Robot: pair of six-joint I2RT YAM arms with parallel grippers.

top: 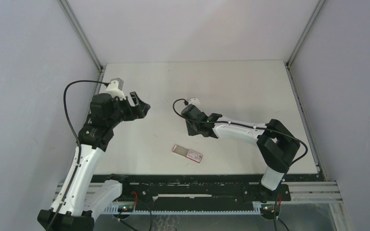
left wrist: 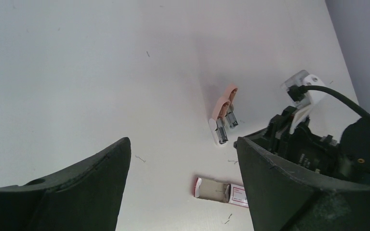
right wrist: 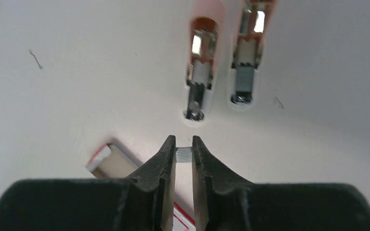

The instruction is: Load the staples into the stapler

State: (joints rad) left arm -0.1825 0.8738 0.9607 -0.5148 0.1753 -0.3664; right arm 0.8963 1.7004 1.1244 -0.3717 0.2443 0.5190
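R gripper [right wrist: 184,148] jaws nearly shut, pinching a small silvery strip [right wrist: 184,154] – prob. staples, view's tight. It hangs just short of two open staplers [right wrist: 200,72], which lie side by side on the table [top: 250,91]. Staples pack [top: 188,153] lies nearer the arm bases, one end open, apart from the staplers. L gripper [top: 140,108] jaws spread wide, holding nothing.

Nothing can be read; print on the staples box [top: 188,153] is too small and blurred.
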